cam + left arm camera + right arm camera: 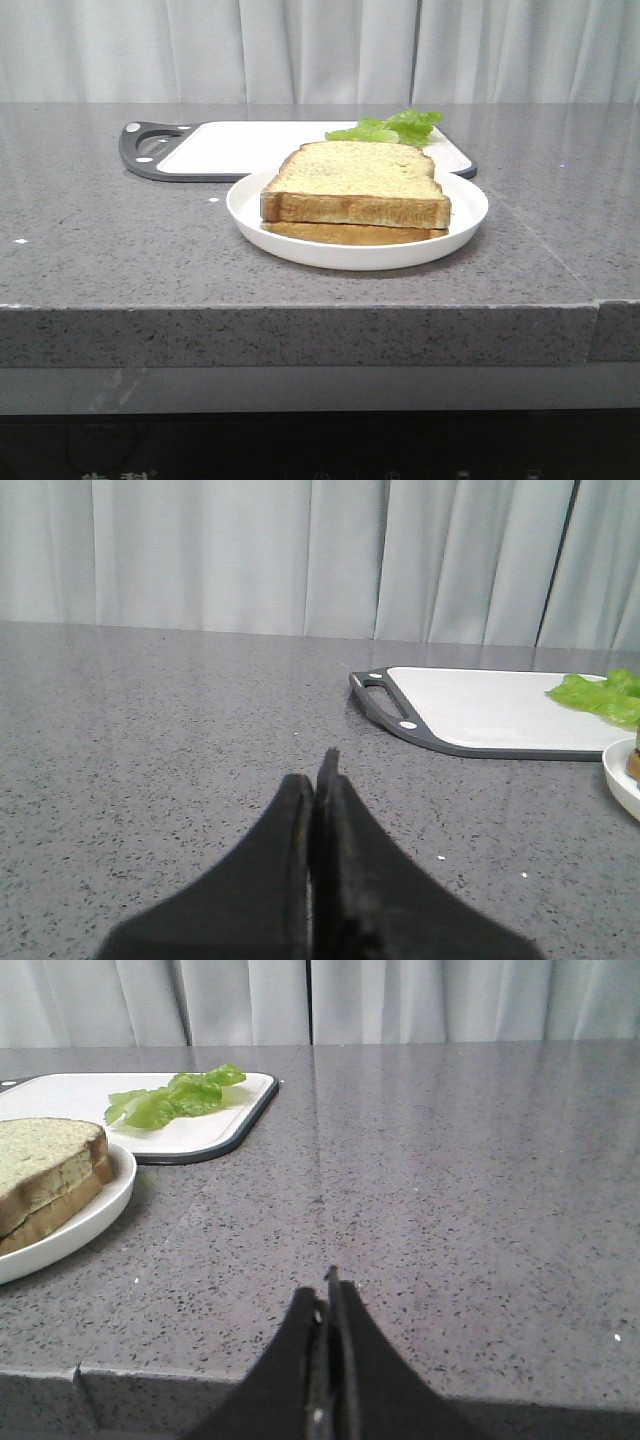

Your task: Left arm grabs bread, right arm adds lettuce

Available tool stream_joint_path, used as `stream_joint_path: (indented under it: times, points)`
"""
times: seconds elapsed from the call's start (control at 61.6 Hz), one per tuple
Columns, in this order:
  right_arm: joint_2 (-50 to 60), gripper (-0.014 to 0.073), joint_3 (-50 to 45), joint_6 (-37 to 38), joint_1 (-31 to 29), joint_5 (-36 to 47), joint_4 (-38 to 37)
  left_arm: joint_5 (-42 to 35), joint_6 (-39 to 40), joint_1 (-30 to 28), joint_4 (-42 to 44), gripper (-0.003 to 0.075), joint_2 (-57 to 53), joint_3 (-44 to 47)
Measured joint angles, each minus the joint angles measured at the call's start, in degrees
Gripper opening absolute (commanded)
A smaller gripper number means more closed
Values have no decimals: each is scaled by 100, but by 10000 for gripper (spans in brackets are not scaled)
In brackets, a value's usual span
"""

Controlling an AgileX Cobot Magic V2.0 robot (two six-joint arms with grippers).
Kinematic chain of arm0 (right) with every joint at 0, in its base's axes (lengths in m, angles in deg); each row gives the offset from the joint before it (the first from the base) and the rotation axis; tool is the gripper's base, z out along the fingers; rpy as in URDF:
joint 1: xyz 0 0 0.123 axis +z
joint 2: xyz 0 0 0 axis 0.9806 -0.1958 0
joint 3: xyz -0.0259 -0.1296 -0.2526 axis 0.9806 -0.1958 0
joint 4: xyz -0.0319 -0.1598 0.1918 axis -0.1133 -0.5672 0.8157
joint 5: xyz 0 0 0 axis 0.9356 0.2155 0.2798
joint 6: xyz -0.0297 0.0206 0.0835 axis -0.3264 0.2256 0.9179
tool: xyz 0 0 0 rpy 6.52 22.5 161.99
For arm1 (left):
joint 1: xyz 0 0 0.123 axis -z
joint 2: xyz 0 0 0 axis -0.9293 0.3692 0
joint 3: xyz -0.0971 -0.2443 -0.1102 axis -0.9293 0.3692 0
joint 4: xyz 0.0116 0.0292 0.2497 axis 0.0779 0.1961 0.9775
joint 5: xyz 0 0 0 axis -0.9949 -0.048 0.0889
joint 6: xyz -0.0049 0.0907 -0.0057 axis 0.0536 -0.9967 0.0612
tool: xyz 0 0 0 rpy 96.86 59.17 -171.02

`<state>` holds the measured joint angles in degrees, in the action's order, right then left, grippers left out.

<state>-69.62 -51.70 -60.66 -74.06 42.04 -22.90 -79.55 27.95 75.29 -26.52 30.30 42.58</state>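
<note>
The thick square slice of golden, speckled toast (357,182) lies flat, face up, on a thinner slice (345,233) in the round white plate (470,200), its dark crust edge facing the front. The ruffled green lettuce leaf (392,128) stretches sideways along the white cutting board (240,147) behind. Both black grippers, left (320,780) and right (330,1295), are pressed closed, empty, over bare grey counter (100,230)

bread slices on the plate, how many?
2, stacked on the white plate: the thick slice on top, a thinner slice beneath it. Anything between them would be hidden.
</note>
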Motion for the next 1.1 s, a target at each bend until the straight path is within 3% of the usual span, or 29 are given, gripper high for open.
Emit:
stream_joint_path:
  times: [0.373, 0.519, 0.731, 0.925, 1.104]
  points:
    - [0, -118, 47, 0, 0, 184, 37, -449, 0, 0, 0, -20, 0, -49]
    - [0, -118, 588, 0, 0, -46, 47, -250, 0, 0, -19, -20, 0, -626]
    - [-149, -118, 2038, 0, 0, -588, 47, 752, 0, 0, -32, -20, 215, -2386]
    - [-1121, -118, 3461, 0, 0, -1378, 47, 1963, 0, 0, -32, -20, 1172, -3963]
    - [-2047, -118, 4003, 0, 0, -2125, 47, 2904, 0, 0, -32, -20, 2126, -4561]
